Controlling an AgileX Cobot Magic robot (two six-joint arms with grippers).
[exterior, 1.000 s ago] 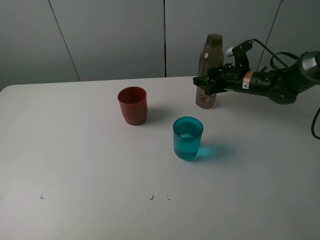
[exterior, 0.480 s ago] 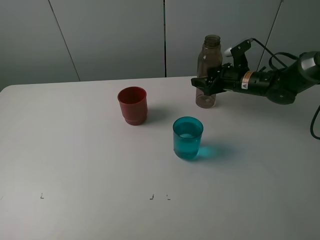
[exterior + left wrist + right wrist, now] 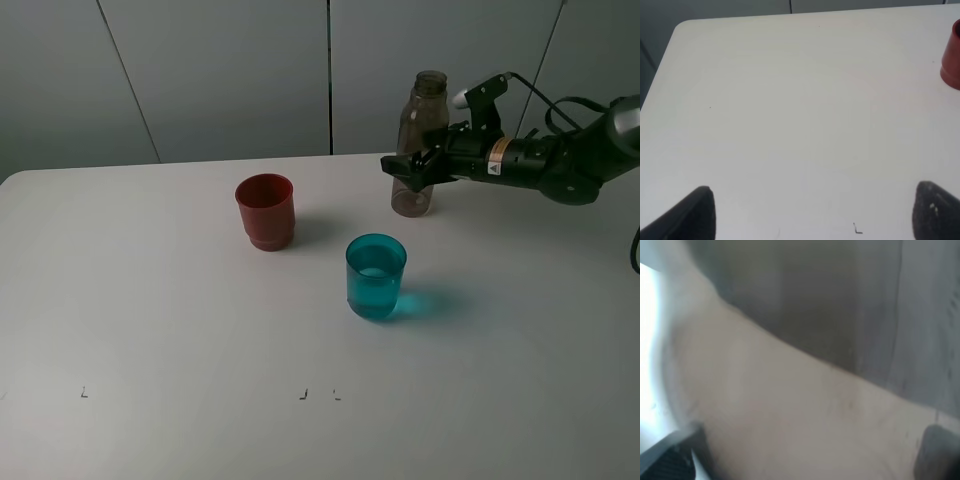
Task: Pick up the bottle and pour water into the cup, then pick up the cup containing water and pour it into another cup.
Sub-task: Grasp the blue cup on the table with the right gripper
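Now the right end effector (image 3: 411, 168) has let go, jaws spread wide around the bottle (image 3: 421, 110) — it stands upright on the worktop (image 3: 180, 300) beyond the cup (image 3: 376, 277), which holds water, so that cup comes next.

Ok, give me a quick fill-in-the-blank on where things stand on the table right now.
1. The bottle stands ___ on the table.
2. The teal cup holds ___.
3. The right claw has its jaws open on either side of the ___.
4. In the high view, the red cup stands to the ___ of the teal cup.
Missing words: upright; water; bottle; left.
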